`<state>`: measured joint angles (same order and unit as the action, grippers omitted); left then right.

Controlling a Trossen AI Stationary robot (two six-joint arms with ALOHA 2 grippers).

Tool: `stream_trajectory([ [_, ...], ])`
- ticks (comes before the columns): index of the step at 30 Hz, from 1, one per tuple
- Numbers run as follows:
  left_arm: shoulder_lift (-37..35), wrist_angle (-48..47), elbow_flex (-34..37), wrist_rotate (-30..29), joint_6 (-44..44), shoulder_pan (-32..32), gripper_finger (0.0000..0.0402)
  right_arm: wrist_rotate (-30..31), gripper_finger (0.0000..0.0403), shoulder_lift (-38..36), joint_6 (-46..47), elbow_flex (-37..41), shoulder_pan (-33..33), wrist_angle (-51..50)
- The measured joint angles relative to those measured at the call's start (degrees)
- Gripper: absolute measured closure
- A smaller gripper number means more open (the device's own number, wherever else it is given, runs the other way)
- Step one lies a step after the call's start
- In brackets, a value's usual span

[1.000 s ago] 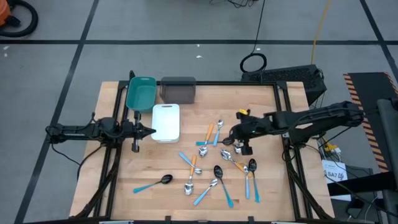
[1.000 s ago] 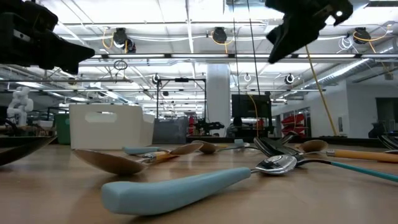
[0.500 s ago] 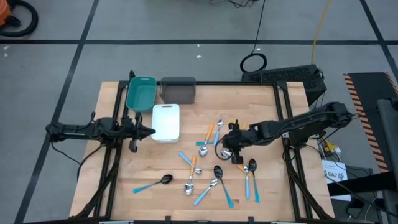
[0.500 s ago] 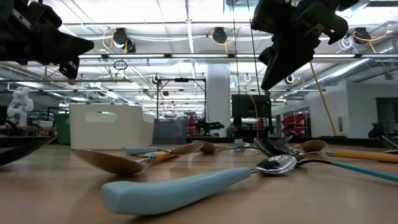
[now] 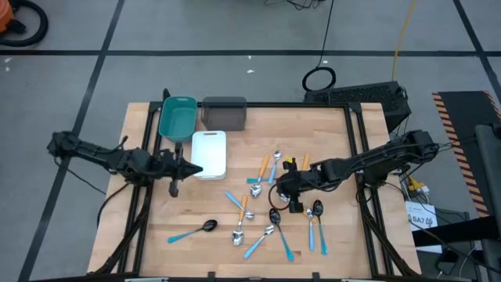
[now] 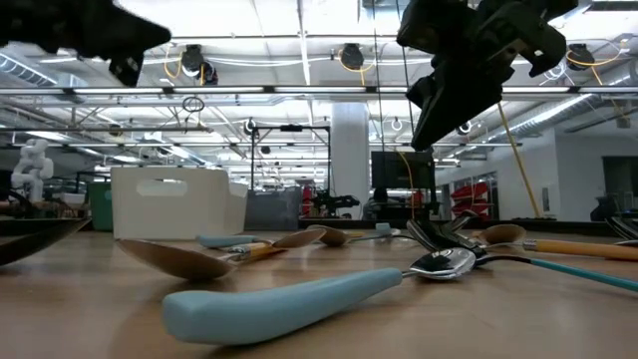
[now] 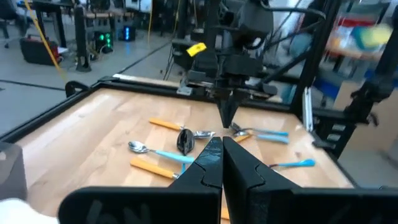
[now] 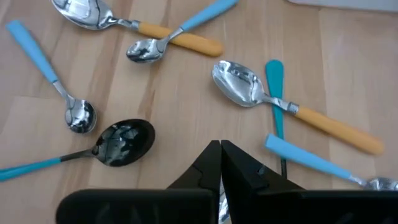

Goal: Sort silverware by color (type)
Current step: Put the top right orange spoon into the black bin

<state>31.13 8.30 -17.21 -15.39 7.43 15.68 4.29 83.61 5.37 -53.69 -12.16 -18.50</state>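
Observation:
The silverware point(image 5: 270, 205), spoons with orange or light-blue handles and silver or black bowls, lies scattered flat on the wooden table's right half. One black-bowled spoon point(image 5: 192, 231) lies apart, near the front left. My right gripper point(image 5: 275, 189) hangs shut over the pile, slanting down and clear of it. Below its tips point(image 8: 221, 149) are a black-bowled spoon point(image 8: 121, 143) and an orange-handled spoon point(image 8: 280, 102). My left gripper point(image 5: 196, 168) is shut and level, above the table beside the white tray point(image 5: 209, 153), with nothing in it.
A teal tray point(image 5: 178, 117) and a grey tray point(image 5: 225, 112) stand at the table's far edge, left of centre, with the white tray just in front of them. Bare wood lies at the near left and far right. Black frame rails point(image 5: 362, 149) run along the table's sides.
My right gripper has sunk and gone toward the table's left and near edge, coming over the middle of the spoon pile. My left gripper has risen from the table, and its arm has swung. The spoons have stayed where they were.

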Motion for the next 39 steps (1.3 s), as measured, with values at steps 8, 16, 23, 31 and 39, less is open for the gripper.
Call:
stream_trajectory([
  [8, 24.7, -6.5, -20.0, -1.7, -6.5, 6.2, 0.0401, -0.1, 0.0394, 0.0, 4.5, 0.0, -3.1, -5.3],
  [16, 44.4, -22.9, -37.6, -1.7, -11.2, 7.6, 0.0401, 0.1, 0.0394, 0.0, 9.9, 0.0, -6.4, -10.5],
  [23, 52.5, -25.1, -42.3, -1.7, -18.1, 6.6, 0.0401, 3.0, 0.0394, 0.0, 10.1, 0.0, -7.6, -14.5],
  [31, 52.5, -26.6, -42.4, -1.7, -13.7, 4.9, 0.0401, 6.1, 0.0394, 0.0, 2.2, 0.0, -7.1, -16.2],
  [39, 52.5, -27.0, -42.4, -1.6, -11.4, 5.0, 0.0401, 6.2, 0.0394, 0.0, -10.3, 0.0, -2.8, -26.7],
])
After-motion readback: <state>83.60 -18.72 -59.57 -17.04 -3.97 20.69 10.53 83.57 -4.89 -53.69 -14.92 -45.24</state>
